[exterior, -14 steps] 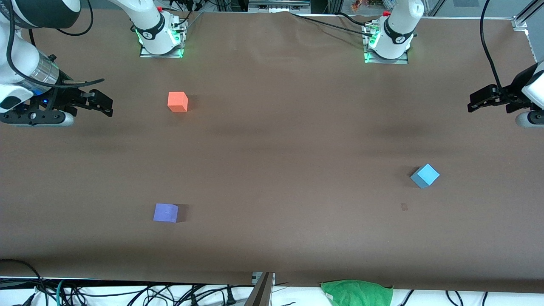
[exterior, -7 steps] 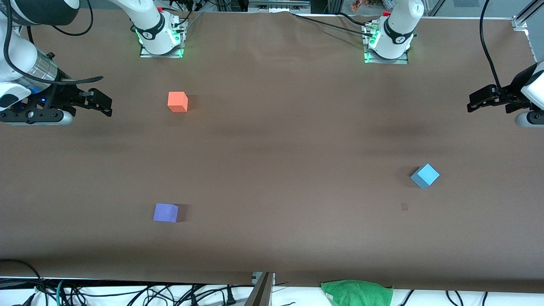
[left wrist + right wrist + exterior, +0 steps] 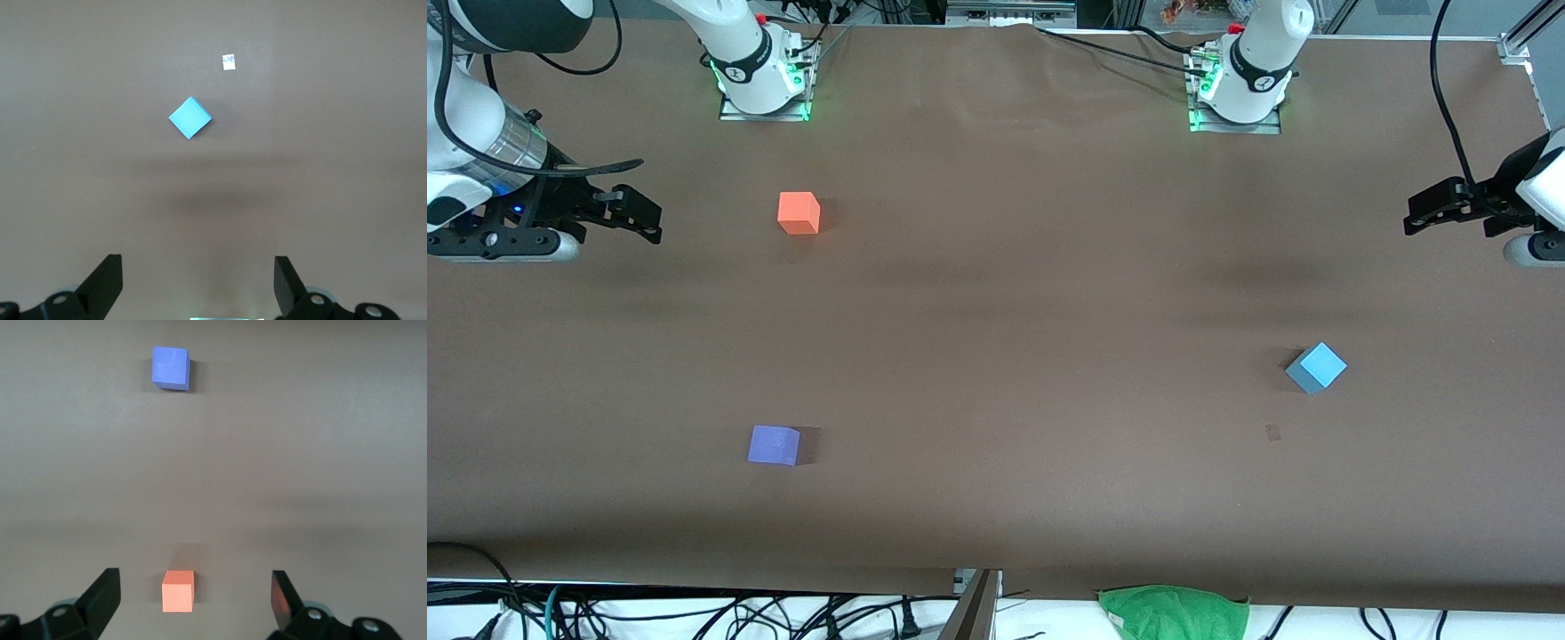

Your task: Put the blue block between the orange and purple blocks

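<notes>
Left tool released, empty, over table edge, light sky-blue matte cube well apart, right tool released, near bright orange matte cube, violet-purple matte cube farther off.

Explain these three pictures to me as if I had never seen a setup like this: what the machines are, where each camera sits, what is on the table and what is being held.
Two robot arms stand at a brown-covered table. The wide picture looks down from a high camera facing them. The other two come from cameras on each arm's wrist, looking past its pincer.

The left pincer hangs over its own end of the table, open and empty. The right pincer does the same at its end.

Three small matte cubes lie apart on the table. The light sky-blue cube sits toward the left arm's end, and the left wrist view shows it too. The bright orange cube and the violet-purple cube sit toward the right arm's end, the purple one nearer the front camera. Nothing is held. A green cloth lies at the table's edge.
</notes>
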{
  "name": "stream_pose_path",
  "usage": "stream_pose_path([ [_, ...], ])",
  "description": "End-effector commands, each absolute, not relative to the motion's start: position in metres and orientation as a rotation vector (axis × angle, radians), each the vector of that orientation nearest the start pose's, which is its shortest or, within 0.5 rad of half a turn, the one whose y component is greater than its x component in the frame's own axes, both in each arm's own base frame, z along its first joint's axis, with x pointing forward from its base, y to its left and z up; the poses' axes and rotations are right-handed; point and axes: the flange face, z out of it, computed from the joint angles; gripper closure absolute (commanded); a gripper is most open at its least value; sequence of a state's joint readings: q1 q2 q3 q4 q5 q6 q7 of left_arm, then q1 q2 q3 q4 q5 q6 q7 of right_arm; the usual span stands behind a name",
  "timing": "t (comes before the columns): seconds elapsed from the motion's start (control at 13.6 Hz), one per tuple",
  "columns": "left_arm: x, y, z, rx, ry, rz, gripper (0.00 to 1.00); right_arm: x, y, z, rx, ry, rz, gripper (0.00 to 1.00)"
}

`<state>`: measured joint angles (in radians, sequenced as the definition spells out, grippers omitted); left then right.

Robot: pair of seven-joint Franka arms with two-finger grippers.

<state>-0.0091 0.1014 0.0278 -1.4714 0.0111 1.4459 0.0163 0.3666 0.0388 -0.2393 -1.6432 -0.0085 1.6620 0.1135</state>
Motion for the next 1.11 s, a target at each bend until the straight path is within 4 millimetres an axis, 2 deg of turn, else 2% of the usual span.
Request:
stream_pose_path([
  [0.0,0.572,0.017,0.591,-3.134,-0.007,0.248,0.00,0.567,0.076,0.582,-3.162,-0.037,0.035,0.00],
  [0.15,0.571,0.037,0.573,-3.135,-0.053,0.308,0.00,0.567,0.074,0.582,-3.163,-0.030,0.035,0.00],
  [0.29,0.578,0.045,0.548,-3.135,-0.020,0.369,0.00,0.567,0.076,0.582,-3.163,-0.030,0.035,0.00],
  [0.44,0.585,0.045,0.508,-3.140,0.194,0.405,0.00,0.567,0.076,0.582,-3.163,-0.033,0.035,0.00],
  [0.59,0.585,0.045,0.458,-3.141,0.352,0.389,0.00,0.567,0.076,0.582,-3.162,-0.038,0.035,0.00],
  [0.88,0.593,0.043,0.393,-3.079,0.824,0.314,0.00,0.567,0.076,0.583,-3.162,-0.038,0.031,0.00],
  [1.03,0.599,0.045,0.359,-3.044,0.953,0.279,0.00,0.567,0.075,0.583,-3.162,-0.033,0.031,0.00],
])
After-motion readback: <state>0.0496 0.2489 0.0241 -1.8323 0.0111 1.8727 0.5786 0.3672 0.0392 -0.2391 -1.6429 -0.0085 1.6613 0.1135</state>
